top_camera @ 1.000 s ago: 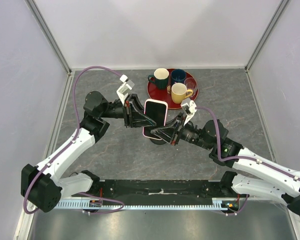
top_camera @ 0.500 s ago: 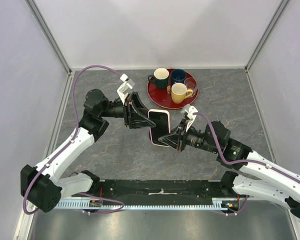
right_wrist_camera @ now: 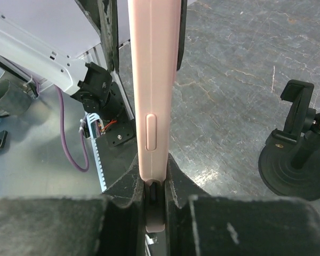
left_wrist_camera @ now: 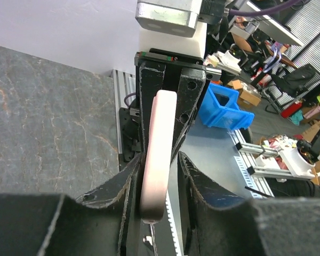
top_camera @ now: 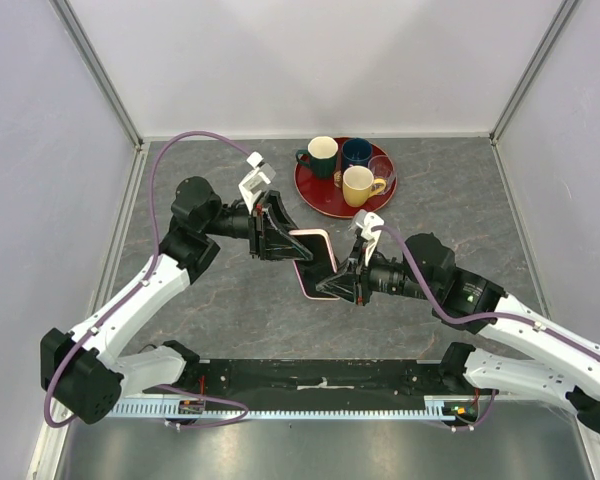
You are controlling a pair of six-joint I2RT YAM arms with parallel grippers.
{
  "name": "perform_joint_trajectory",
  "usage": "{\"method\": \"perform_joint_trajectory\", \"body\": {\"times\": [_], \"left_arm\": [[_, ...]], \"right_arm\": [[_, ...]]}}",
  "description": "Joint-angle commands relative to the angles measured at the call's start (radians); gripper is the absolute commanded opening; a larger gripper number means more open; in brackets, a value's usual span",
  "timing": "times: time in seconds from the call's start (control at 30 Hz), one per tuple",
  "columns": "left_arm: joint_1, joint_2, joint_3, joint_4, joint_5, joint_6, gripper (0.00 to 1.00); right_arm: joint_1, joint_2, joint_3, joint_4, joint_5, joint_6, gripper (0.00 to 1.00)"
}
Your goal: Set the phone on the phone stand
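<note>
Pink-cased black-screen smartphone (top_camera: 315, 264) hung above the grey stone bench (top_camera: 210, 300), right fingers (right_wrist_camera: 129, 184) clamped on one end, left fingers (left_wrist_camera: 191, 176) straddling the other, contact unclear. Looked mid-carry; next needed lowering it into the small black forked stand (right_wrist_camera: 296, 154)

The small black disc-based phone stand (right_wrist_camera: 297, 133) is out of sight in the top view, under the pink-cased black-screened phone (top_camera: 315, 258). Right wrist view: the frame crops the phone's far end and the stand's base, right of the phone. Left wrist view: whether the left gripper (left_wrist_camera: 158, 159) pads touch the phone is unclear.
</note>
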Motion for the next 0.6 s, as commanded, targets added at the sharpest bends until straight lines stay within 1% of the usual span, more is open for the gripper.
{"method": "perform_joint_trajectory", "body": {"times": [0.0, 0.23, 0.33, 0.4, 0.5, 0.53, 0.57], "left_arm": [[-0.024, 0.002, 0.044, 0.000, 0.072, 0.040, 0.36], [-0.034, 0.005, 0.049, -0.006, 0.092, 0.046, 0.33], [-0.034, 0.002, 0.049, -0.006, 0.090, 0.048, 0.29], [-0.036, 0.002, 0.049, -0.006, 0.092, 0.048, 0.24], [-0.041, -0.002, 0.050, -0.004, 0.092, 0.056, 0.06], [-0.042, -0.005, 0.049, -0.004, 0.089, 0.056, 0.02], [-0.044, -0.011, 0.047, -0.004, 0.086, 0.057, 0.02]], "right_arm": [[0.002, 0.003, 0.097, 0.029, -0.032, -0.059, 0.00], [0.002, -0.009, 0.100, 0.016, -0.036, -0.069, 0.00], [0.004, -0.004, 0.100, 0.013, -0.042, -0.070, 0.00], [0.002, -0.003, 0.098, 0.013, -0.035, -0.068, 0.00], [0.004, -0.004, 0.091, 0.032, -0.024, -0.057, 0.00], [0.005, -0.003, 0.089, 0.039, -0.021, -0.054, 0.00], [0.002, -0.001, 0.085, 0.042, -0.012, -0.045, 0.00]]}}
